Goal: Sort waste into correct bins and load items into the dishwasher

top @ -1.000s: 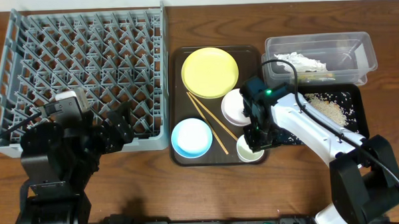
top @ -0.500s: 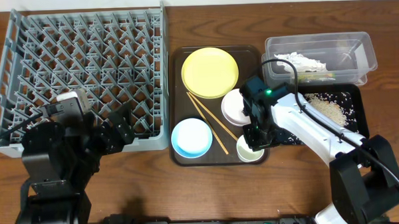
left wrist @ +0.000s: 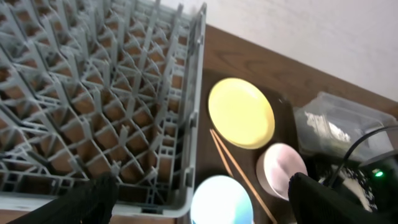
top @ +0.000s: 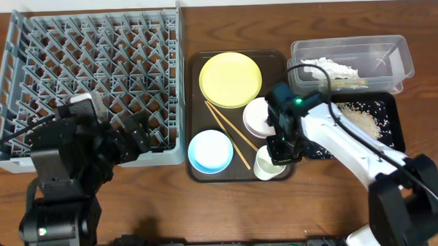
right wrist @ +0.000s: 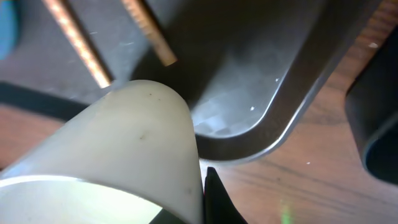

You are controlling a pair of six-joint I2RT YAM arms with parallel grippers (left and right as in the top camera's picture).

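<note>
My right gripper (top: 277,156) is shut on the rim of the small white cup (top: 266,165), which is tilted and lifted over the front right corner of the dark brown serving tray (top: 195,65); the cup fills the lower left of the right wrist view (right wrist: 112,155). On the tray lie the yellow plate (top: 231,79), white bowl (top: 256,118), light blue bowl (top: 210,151) and wooden chopsticks (top: 228,135). The grey dish rack (top: 93,76) stands at the left. My left gripper (left wrist: 199,198) is open over the rack's front right corner. The clear tub (top: 350,60) holds white napkin. The black tray (top: 365,121) holds rice crumbs.
Bare wooden table lies in front of the serving tray and the rack. The right arm's cable (top: 316,76) arcs over the clear tub's left end. The rack's front right corner (left wrist: 193,193) sits close beside the serving tray.
My right gripper has tipped and lifted the small white cup, shifting it slightly left. The left arm has moved a little right toward the rack's corner.
</note>
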